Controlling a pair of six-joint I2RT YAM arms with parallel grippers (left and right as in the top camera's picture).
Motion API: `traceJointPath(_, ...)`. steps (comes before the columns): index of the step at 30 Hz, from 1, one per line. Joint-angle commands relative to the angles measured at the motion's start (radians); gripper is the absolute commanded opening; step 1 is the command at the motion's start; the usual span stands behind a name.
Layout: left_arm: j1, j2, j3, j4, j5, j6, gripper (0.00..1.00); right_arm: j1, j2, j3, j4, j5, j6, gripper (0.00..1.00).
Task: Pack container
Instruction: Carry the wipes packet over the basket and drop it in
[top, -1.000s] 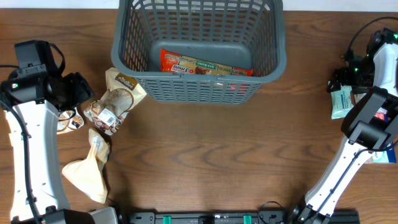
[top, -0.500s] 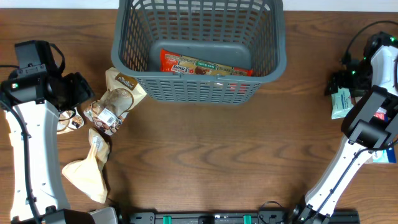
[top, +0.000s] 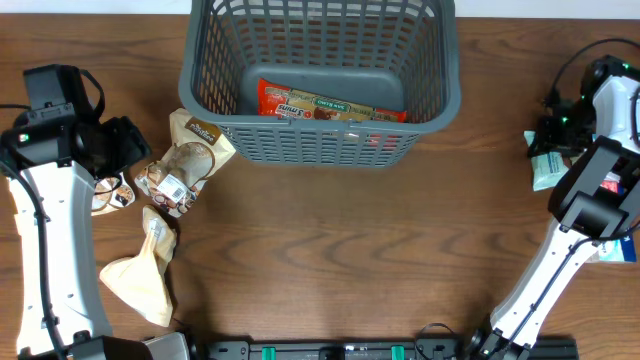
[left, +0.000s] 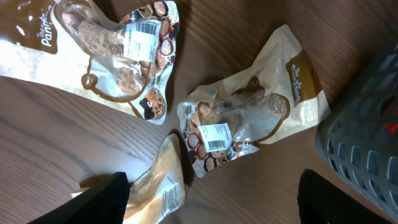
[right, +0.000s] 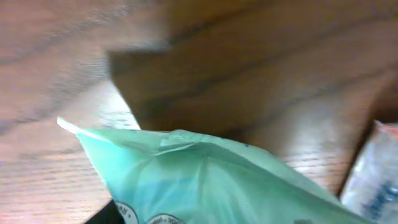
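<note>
The container is a large dark grey slotted basket at the top centre, with a red snack packet lying in it. Its corner shows in the left wrist view. My left gripper is open and empty, just left of three brown and cream snack packets; in the left wrist view they lie ahead of the fingers. My right gripper is at the far right, low over a green packet. That packet fills the right wrist view between closing fingers.
A cream packet lies nearest the front left, also seen in the left wrist view. A blue and white packet lies at the right edge behind the right arm, and shows in the right wrist view.
The right gripper has shifted slightly over the green packet, first left and then back. The left arm and the packets on the left have not moved.
</note>
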Motion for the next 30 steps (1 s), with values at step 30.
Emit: traceJointPath(30,0.003,0.003,-0.004,-0.011,-0.001,-0.009,0.75,0.633,-0.473,0.431,-0.082,-0.375,-0.538,0.01)
